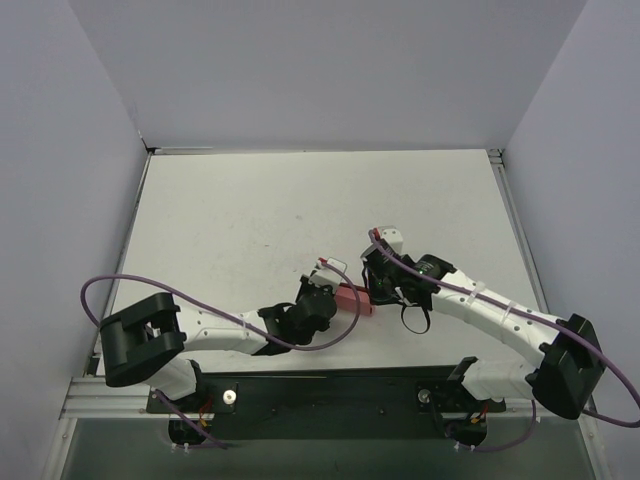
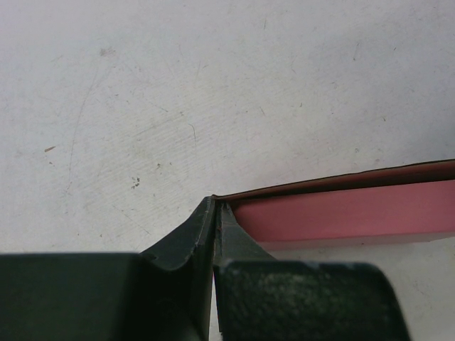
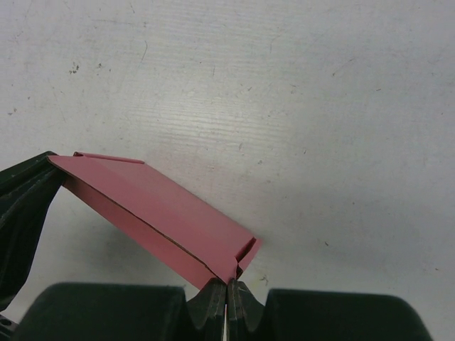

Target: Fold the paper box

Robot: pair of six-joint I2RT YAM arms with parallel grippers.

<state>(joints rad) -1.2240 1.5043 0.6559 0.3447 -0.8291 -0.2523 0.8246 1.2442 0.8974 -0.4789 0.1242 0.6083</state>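
Note:
The paper box (image 1: 352, 299) is a small pink-red card piece held just above the table between my two grippers. My left gripper (image 1: 334, 297) is shut on its left end; in the left wrist view the jaws (image 2: 214, 206) pinch the corner of the box (image 2: 355, 213), which runs off to the right. My right gripper (image 1: 374, 296) is shut on its right end; in the right wrist view the jaws (image 3: 227, 283) pinch the corner of the box (image 3: 163, 209), a long folded piece with raised sides and small end flaps. The left gripper's finger (image 3: 21, 192) shows at the box's far end.
The white table (image 1: 300, 210) is walled by pale panels at the back and sides. A black mounting rail (image 1: 330, 395) runs along the near edge under both arm bases. Purple cables loop off both arms.

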